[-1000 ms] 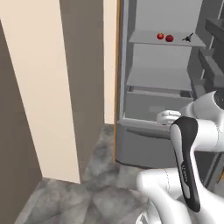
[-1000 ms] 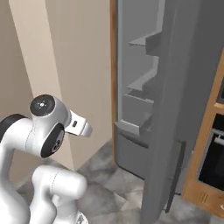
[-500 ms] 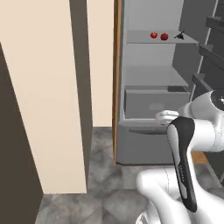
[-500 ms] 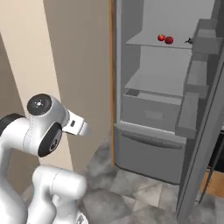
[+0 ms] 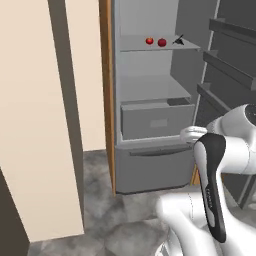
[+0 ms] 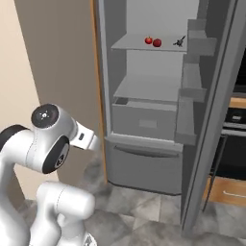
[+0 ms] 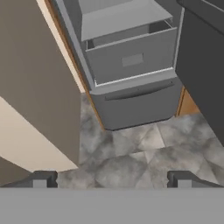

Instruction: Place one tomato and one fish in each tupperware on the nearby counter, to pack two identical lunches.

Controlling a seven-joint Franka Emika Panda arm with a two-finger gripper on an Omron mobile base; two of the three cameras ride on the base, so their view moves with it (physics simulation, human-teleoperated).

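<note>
Wall panelling (image 5: pixel 35 125) of pale beige bounded the scene on the left, beside the orange-edged side of an open refrigerator (image 5: pixel 150 170). On its upper shelf (image 5: pixel 150 46) sat two red tomatoes, one (image 5: pixel 149 41) just left of the other (image 5: pixel 161 42), with a small dark item (image 5: pixel 178 40), too small to identify with certainty, near them on the right. Below lay a second shelf and a grey drawer (image 5: pixel 157 120). The refrigerator door (image 6: pixel 211 110) stood open on the right. The end effector (image 7: pixel 111 178) was open, its fingertips spread wide, empty, and pointed down at the marbled floor (image 7: pixel 144 157) before the refrigerator, well apart from the tomatoes. A tomato is judged light, smooth and easily bruised; it is best gripped gently across its widest girth.
</note>
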